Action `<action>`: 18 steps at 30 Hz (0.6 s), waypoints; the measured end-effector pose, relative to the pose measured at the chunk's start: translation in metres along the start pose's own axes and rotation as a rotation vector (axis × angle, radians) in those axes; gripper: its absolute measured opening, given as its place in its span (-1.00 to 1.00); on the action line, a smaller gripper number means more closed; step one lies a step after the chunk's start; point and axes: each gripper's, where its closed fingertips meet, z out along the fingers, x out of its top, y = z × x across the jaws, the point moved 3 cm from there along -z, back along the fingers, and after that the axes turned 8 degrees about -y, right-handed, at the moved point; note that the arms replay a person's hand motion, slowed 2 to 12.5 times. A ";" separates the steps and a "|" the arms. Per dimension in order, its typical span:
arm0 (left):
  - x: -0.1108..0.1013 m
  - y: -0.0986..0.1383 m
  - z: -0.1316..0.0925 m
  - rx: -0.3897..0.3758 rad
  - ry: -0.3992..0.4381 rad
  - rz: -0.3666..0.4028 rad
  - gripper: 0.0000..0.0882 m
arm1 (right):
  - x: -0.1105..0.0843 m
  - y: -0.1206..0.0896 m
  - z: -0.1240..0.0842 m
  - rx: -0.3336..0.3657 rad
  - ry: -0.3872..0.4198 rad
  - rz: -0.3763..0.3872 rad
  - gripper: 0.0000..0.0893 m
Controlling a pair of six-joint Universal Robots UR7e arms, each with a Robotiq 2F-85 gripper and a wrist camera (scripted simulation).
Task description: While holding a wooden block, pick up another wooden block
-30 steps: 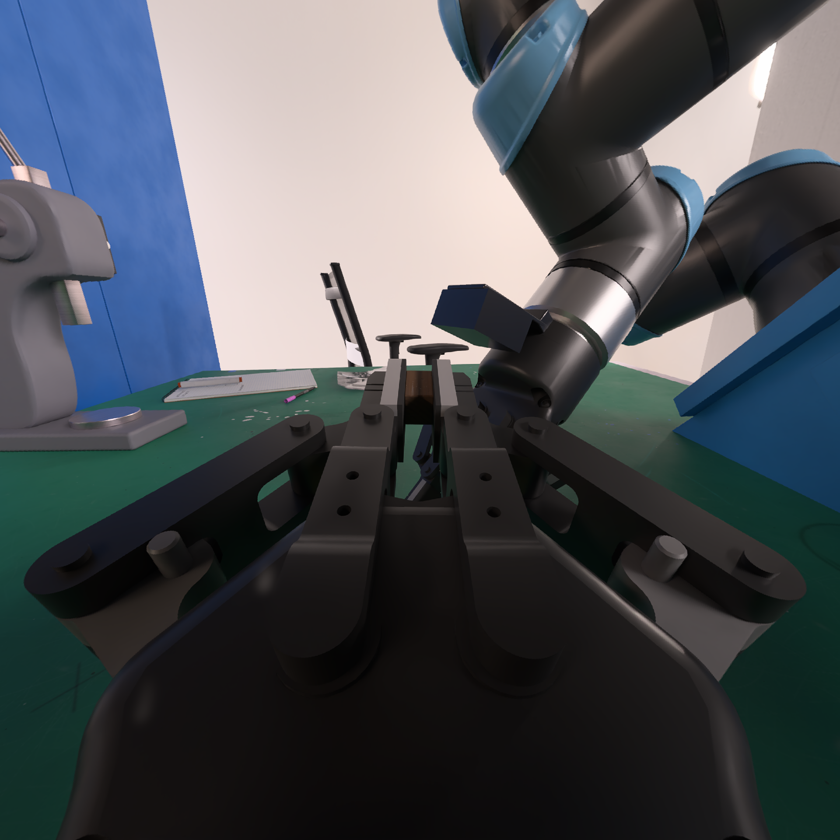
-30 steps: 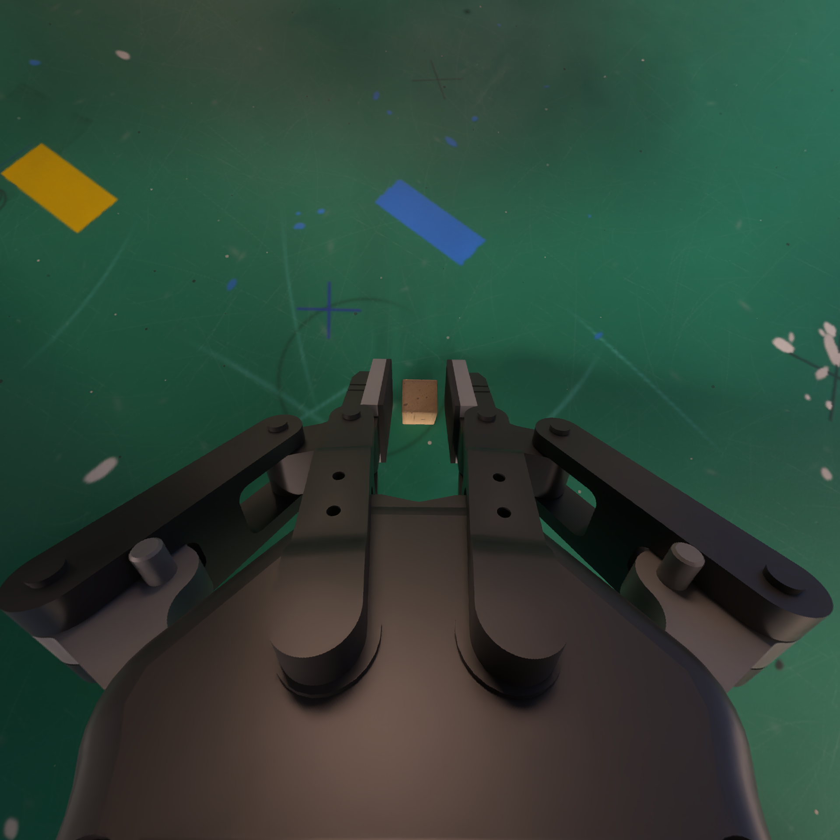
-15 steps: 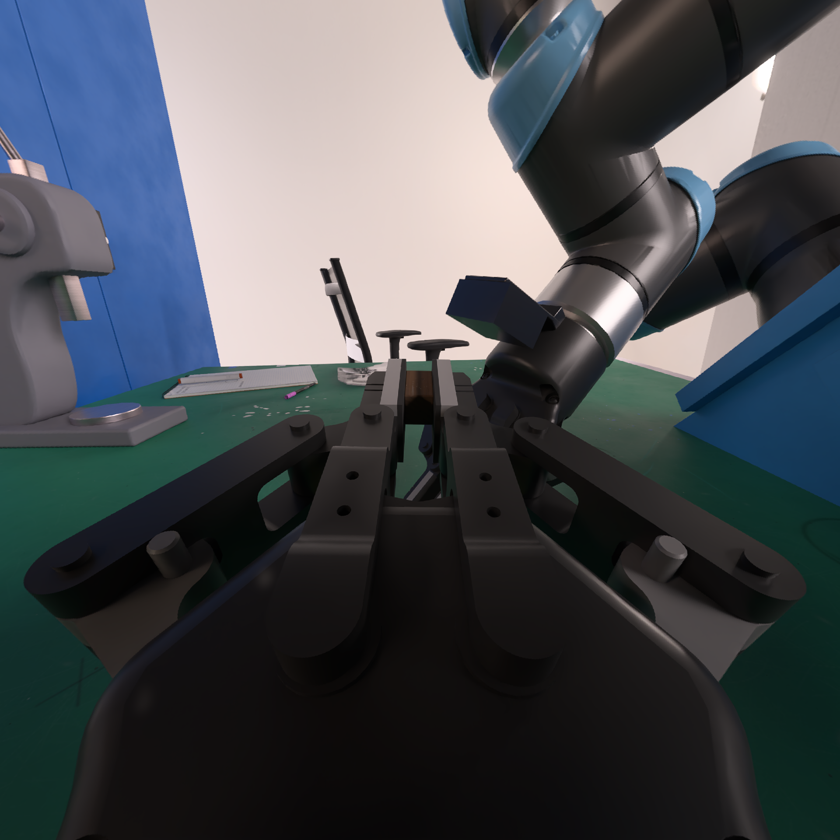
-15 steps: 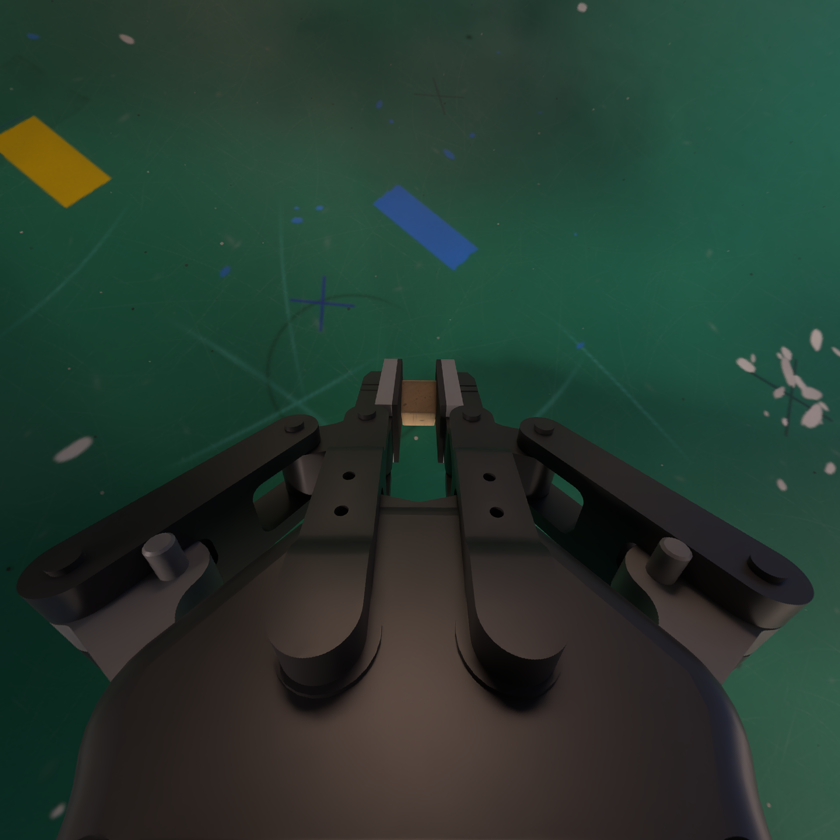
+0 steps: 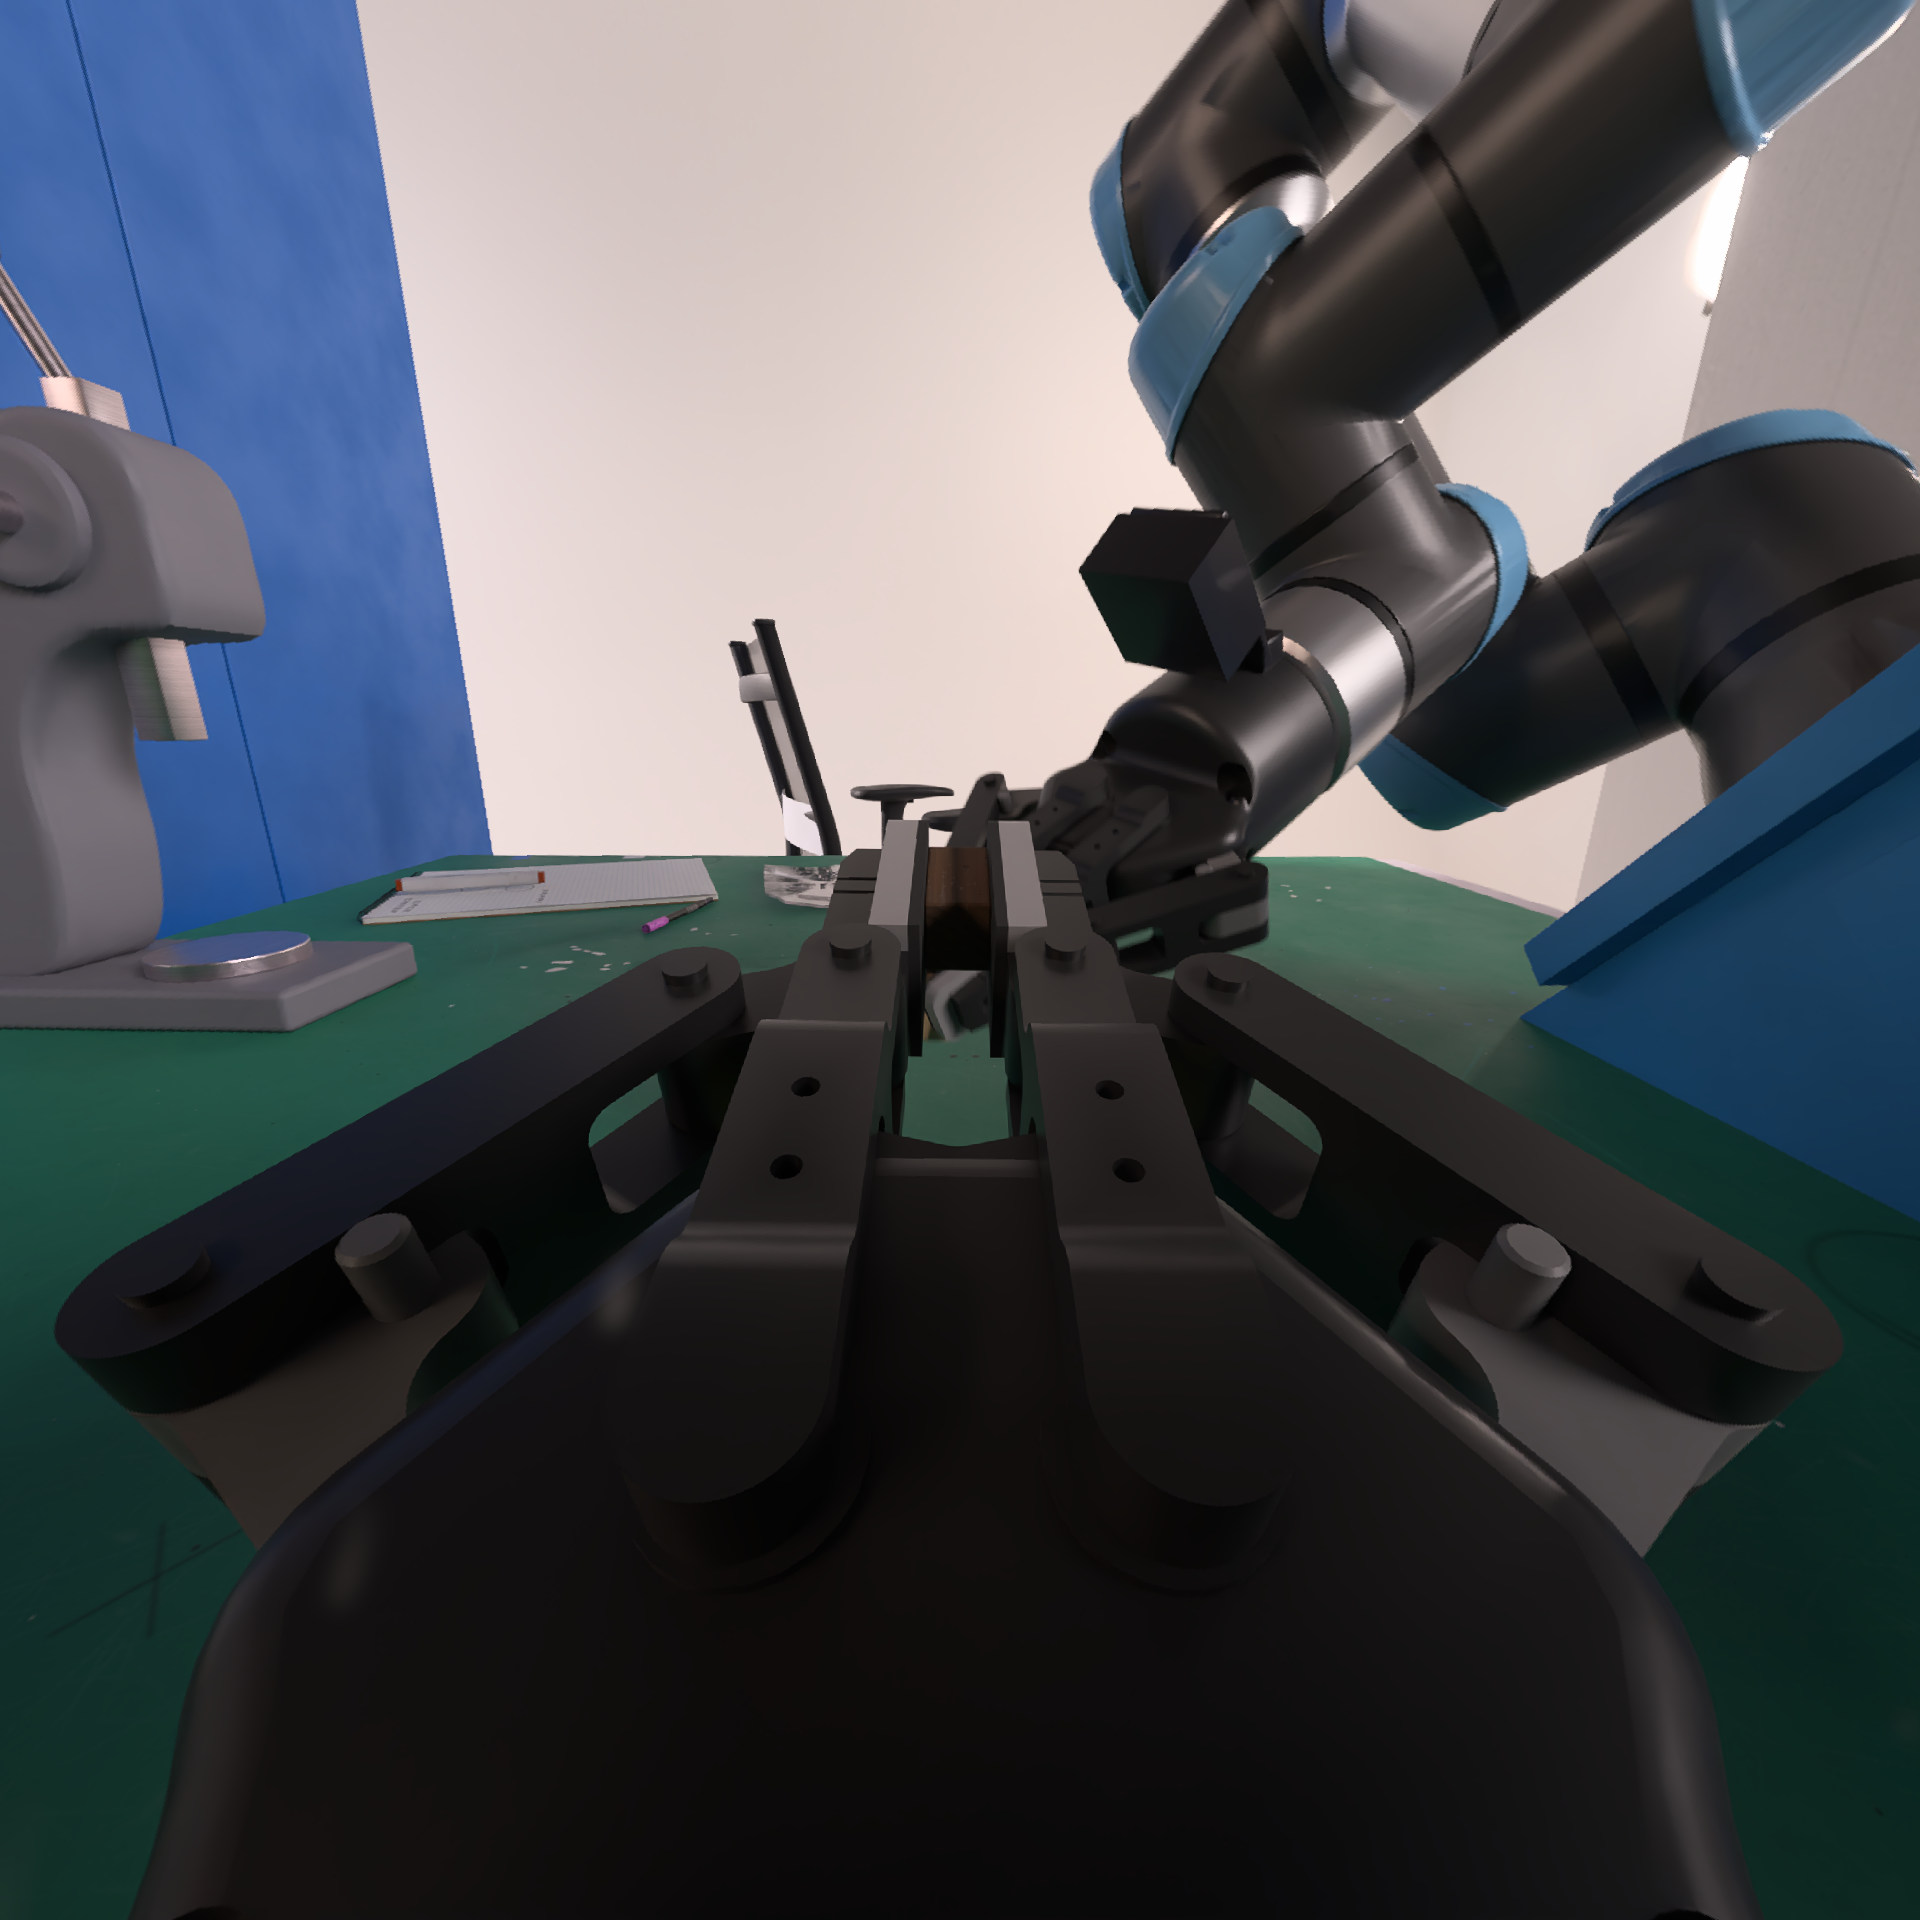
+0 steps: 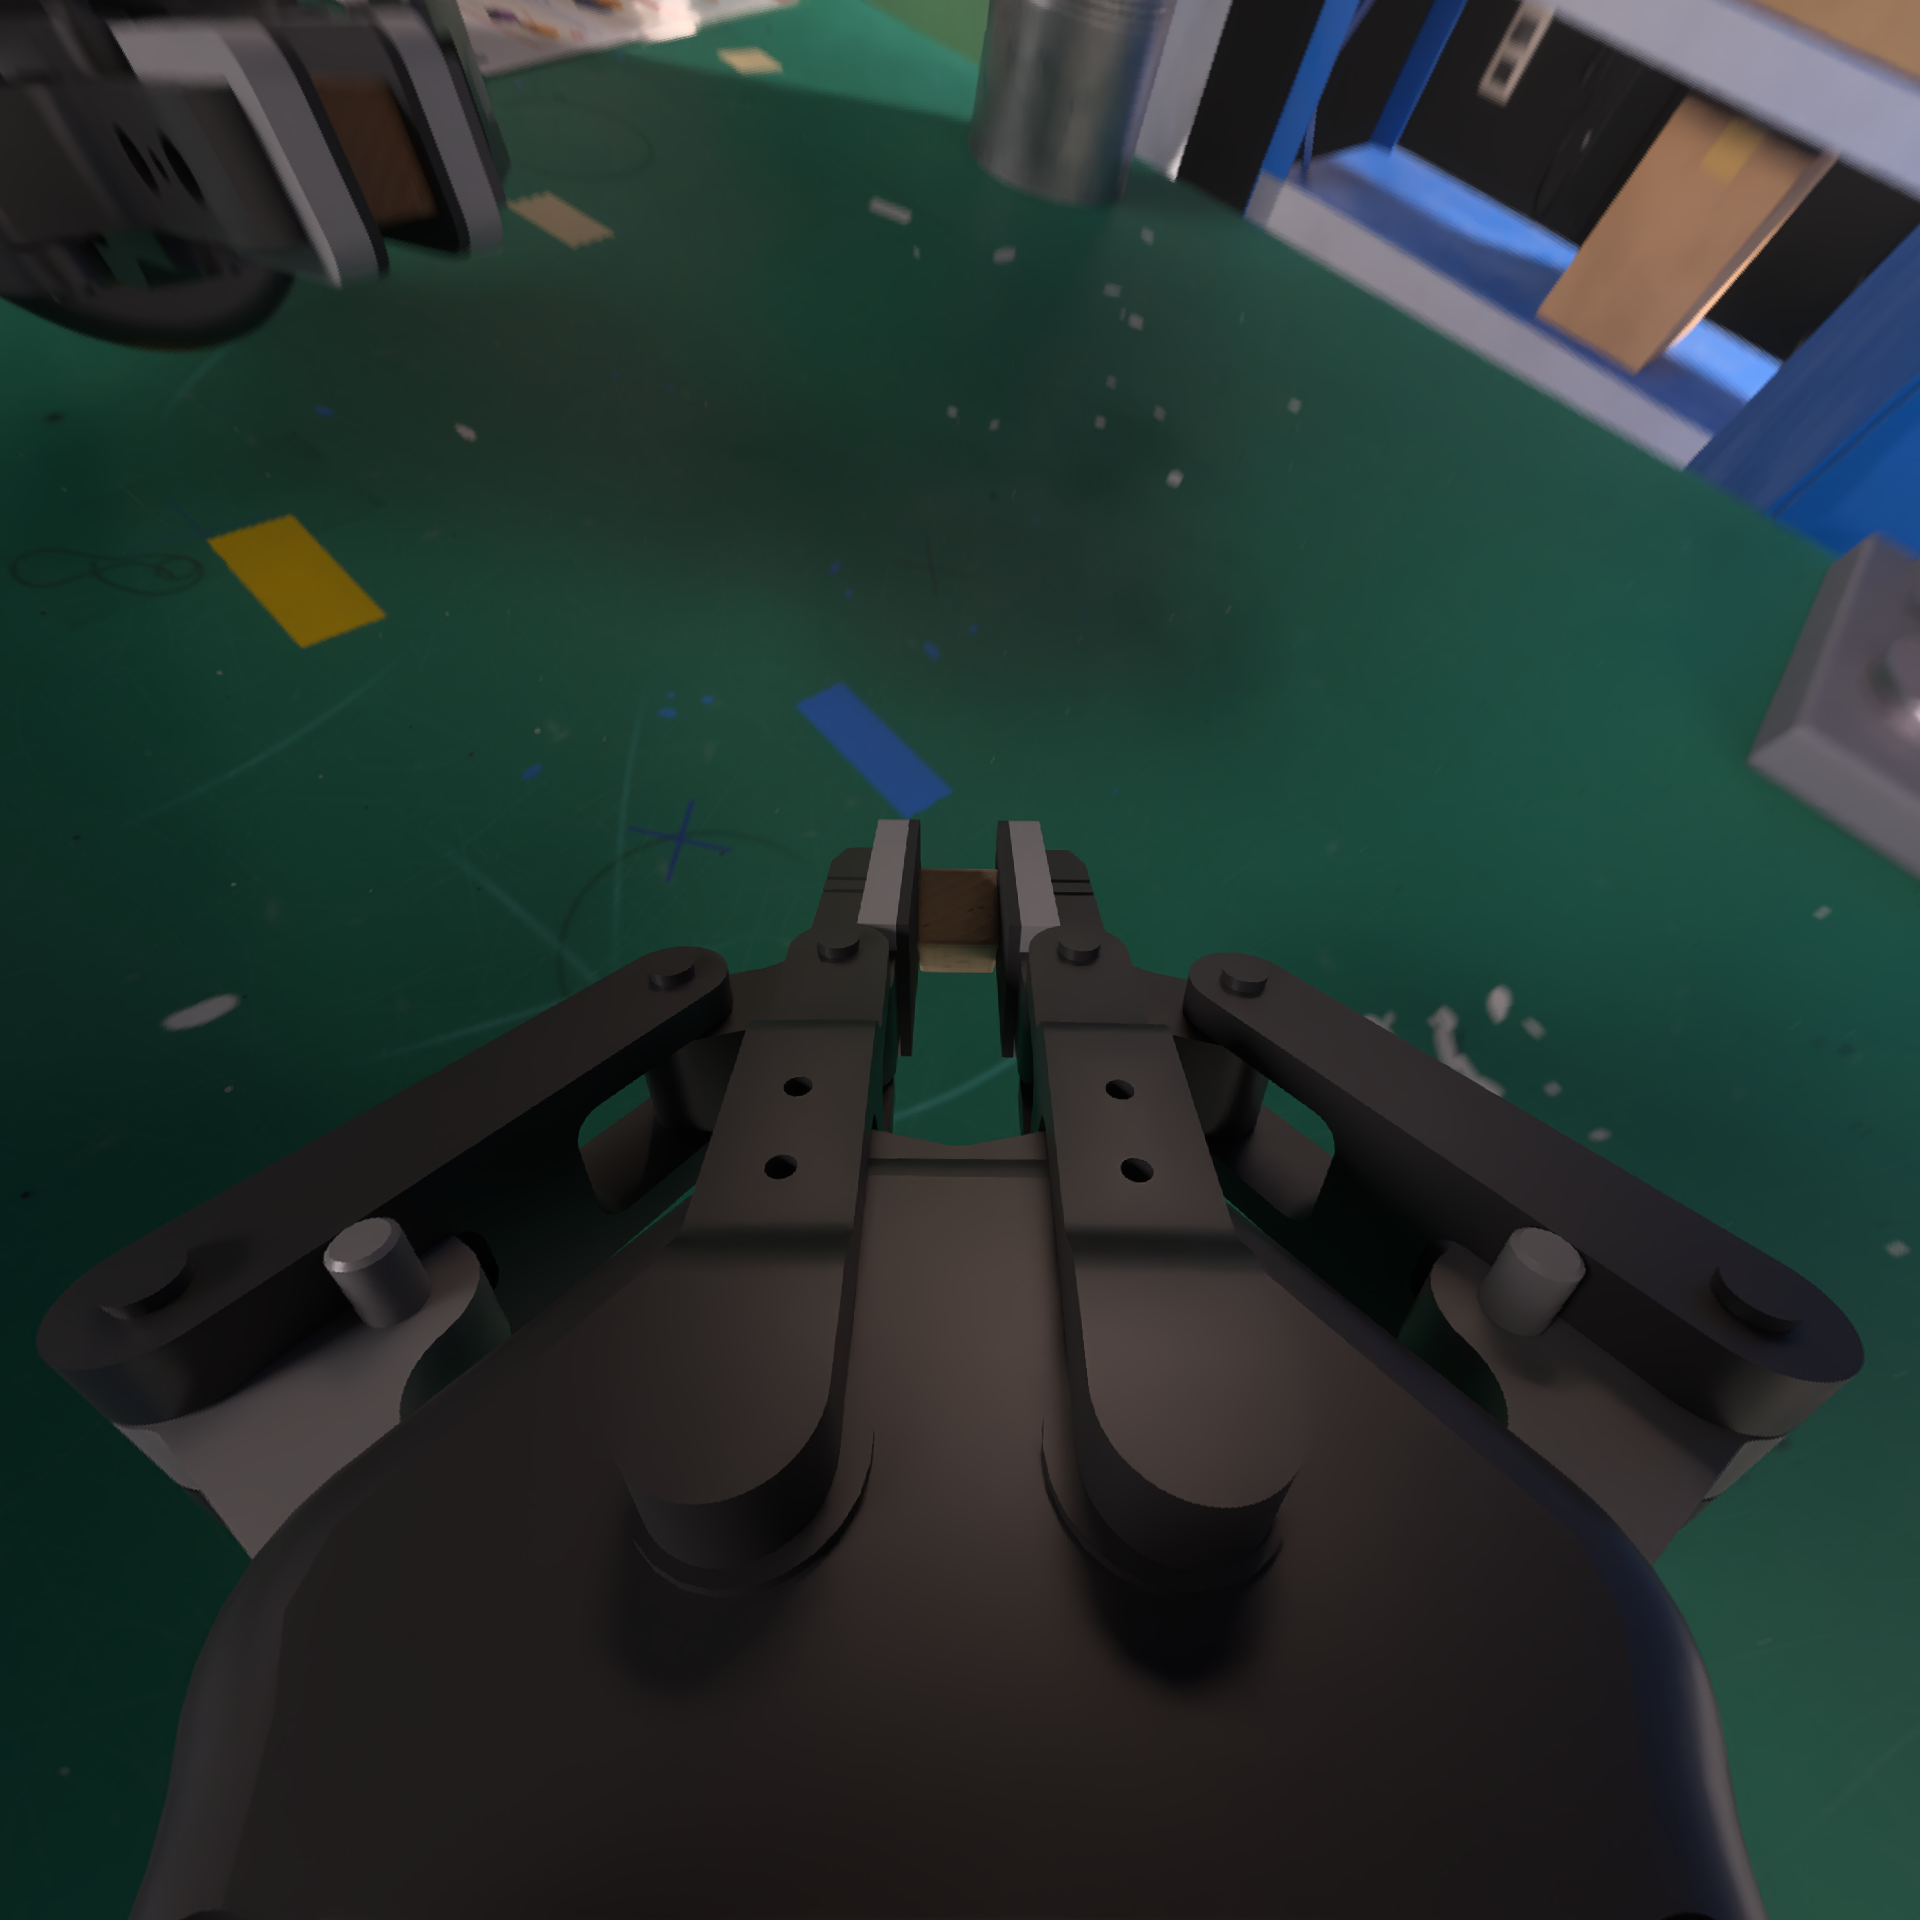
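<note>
My left gripper (image 5: 958, 894) is shut on a dark brown wooden block (image 5: 956, 902) and holds it above the green table. My right gripper (image 6: 958, 894) is shut on a light wooden block (image 6: 957, 916) and holds it clear of the table (image 6: 1143, 644). The left gripper with its brown block (image 6: 379, 145) also shows at the top left of the right wrist view. The right gripper (image 5: 1132, 842) and its arm show beyond my left fingertips in the left wrist view.
A grey press stand (image 5: 114, 727), a notepad (image 5: 551, 888) and a pen (image 5: 675, 916) lie at the table's far left. A blue ramp (image 5: 1745, 935) stands at right. In the right wrist view: a metal cylinder (image 6: 1070, 94), a grey block (image 6: 1860, 686), yellow (image 6: 296, 580) and blue (image 6: 871, 748) tape marks.
My right gripper closed on the light block on the table, then lifted it and tilted up, so more of the table shows. The left gripper held still with its block.
</note>
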 end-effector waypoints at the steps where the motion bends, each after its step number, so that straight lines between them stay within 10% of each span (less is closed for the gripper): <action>1: 0.000 0.000 0.001 -0.002 0.003 -0.005 -0.78 | 0.005 0.004 -0.004 -0.001 0.018 -0.017 -0.71; 18: -0.004 -0.004 0.022 0.029 -0.013 -0.087 -0.78 | 0.102 0.044 -0.049 0.139 0.328 -0.191 -0.71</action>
